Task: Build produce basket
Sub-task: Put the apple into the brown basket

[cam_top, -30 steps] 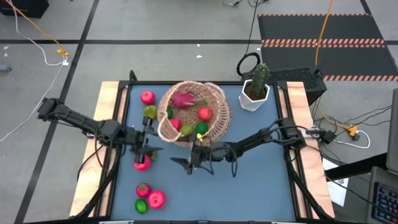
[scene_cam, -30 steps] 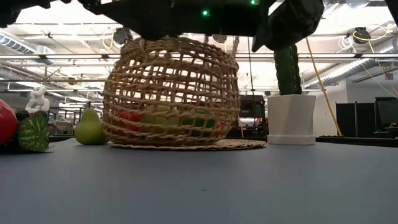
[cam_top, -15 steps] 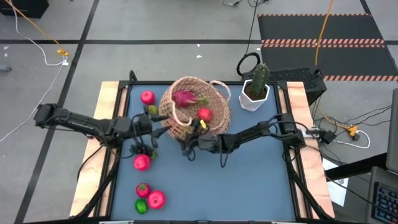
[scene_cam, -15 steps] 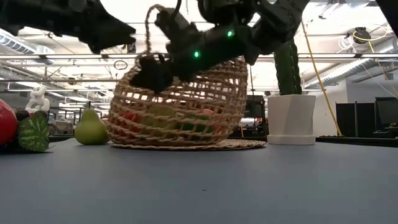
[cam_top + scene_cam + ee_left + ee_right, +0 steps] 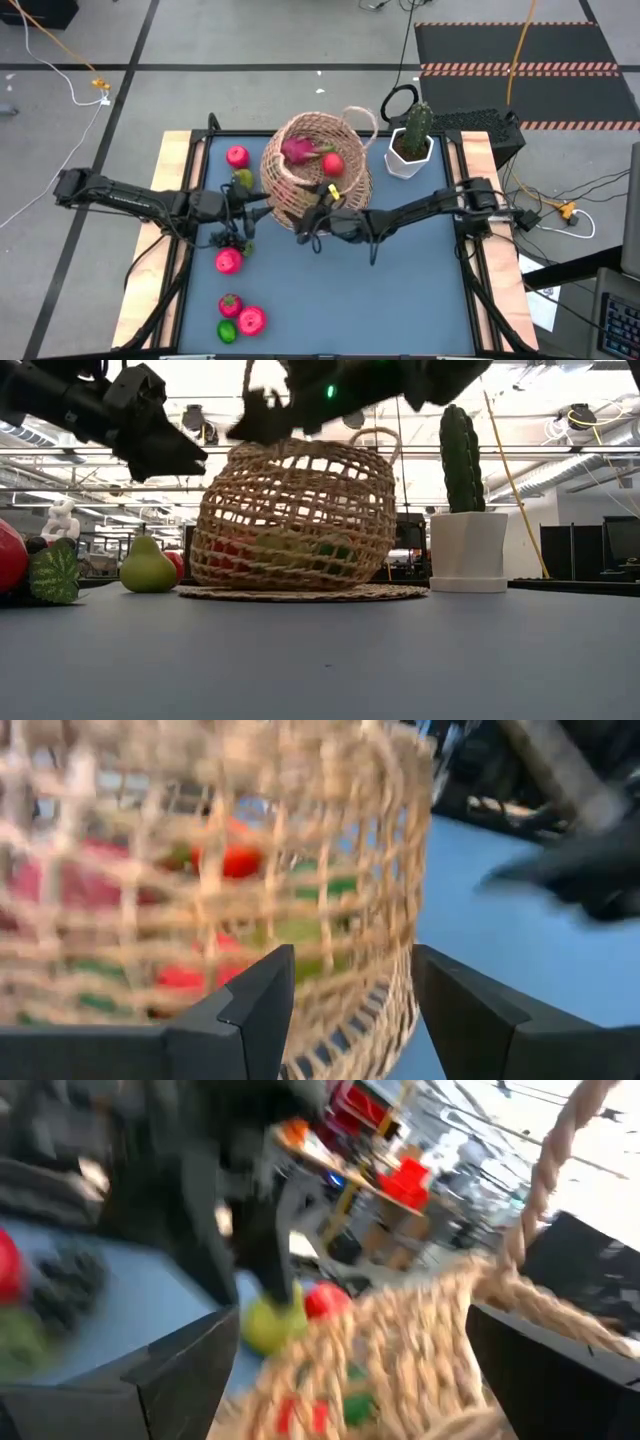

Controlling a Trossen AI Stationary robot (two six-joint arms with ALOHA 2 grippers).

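Looking down, the basket stands at the far middle of the counter, fruit inside; the left gripper and right gripper flank its near rim. At counter level, its open weave looks light and springy, likely best held by the rim. Left wrist: fingers spread, empty. Right wrist: fingers apart, their hold unclear.

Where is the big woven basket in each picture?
High view: the basket sits upper middle on the table, left of the cactus pot.
Low view: the basket is in the middle, again left of the cactus pot.
Left wrist view: the basket fills most of the picture.
Right wrist view: the basket shows lower right.
Shared landmark: the cactus pot, in the high and low views only.
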